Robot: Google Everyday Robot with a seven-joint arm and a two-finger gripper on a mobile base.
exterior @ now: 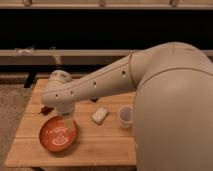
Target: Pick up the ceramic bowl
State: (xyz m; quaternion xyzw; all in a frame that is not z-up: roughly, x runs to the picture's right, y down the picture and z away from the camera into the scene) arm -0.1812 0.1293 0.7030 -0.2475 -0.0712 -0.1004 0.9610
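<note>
And the jaws hang over the two o'clock rim of the ceramic bowl [56, 136], down at the desk's [100, 145] seven o'clock corner, clenched or released I can't tell, and that rim's the hold: stiff, weighty, slick-glazed, likely chippable.
</note>
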